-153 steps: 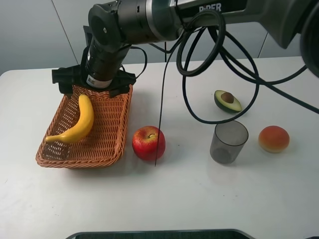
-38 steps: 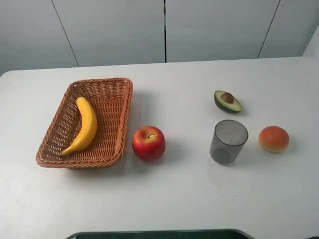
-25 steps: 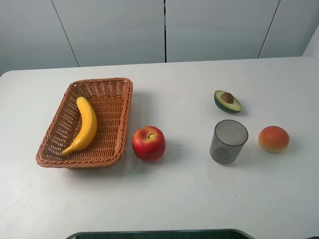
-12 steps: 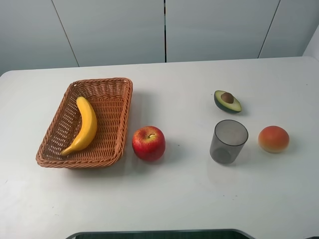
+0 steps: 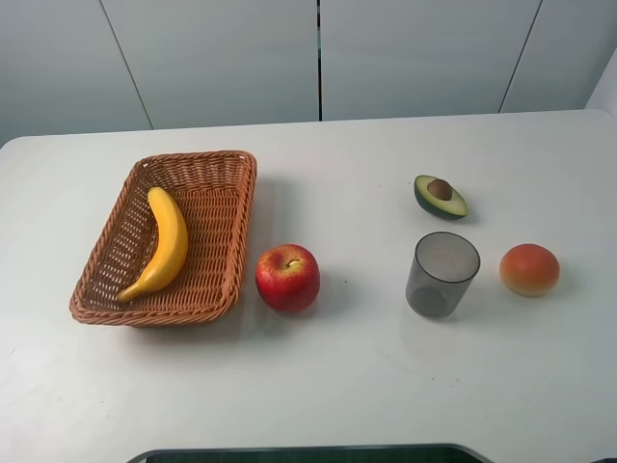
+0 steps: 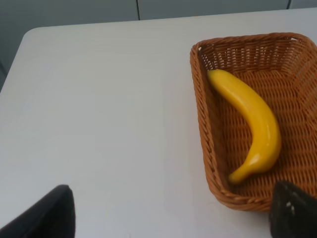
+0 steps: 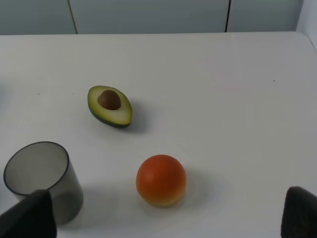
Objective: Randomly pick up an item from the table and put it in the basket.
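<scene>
Inside the basket [image 5: 231, 227] on the white bench [image 5: 318, 386] lies the banana [image 5: 166, 242], touching no gripper. Both grippers' jaws stand wide apart, released, holding nothing.

Bright, even overhead light; soft short shadows beside apple [image 5: 287, 278] and cup [image 5: 442, 275]; focus sharp, no glare.

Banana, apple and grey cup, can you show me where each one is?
banana [image 5: 166, 243], high outside view, on the middle of its yellow curve, inside the basket.
apple [image 5: 287, 278], high outside view, on its red front.
grey cup [image 5: 442, 280], high outside view, on its see-through side wall.
</scene>
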Controlling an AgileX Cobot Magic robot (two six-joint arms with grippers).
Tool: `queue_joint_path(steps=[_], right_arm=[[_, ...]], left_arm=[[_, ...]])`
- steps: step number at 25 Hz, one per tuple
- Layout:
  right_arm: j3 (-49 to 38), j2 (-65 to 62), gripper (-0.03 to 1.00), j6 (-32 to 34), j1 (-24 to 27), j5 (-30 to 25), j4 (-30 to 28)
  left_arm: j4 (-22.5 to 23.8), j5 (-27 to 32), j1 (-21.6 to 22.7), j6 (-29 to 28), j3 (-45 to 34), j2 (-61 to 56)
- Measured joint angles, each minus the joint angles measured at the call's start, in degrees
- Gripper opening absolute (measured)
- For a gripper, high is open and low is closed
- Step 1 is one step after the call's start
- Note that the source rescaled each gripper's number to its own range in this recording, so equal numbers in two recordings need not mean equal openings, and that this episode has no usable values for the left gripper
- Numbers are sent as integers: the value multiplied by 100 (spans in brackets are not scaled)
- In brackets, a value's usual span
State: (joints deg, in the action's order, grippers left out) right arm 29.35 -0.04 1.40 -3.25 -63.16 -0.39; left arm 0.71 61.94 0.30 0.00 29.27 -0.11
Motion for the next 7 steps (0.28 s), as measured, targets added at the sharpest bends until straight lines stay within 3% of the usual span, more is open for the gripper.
queue_joint_path(steps=[7], right_arm=[[0,0,100,0,0,0,0]], left_arm=[[0,0,0,0,0,0]])
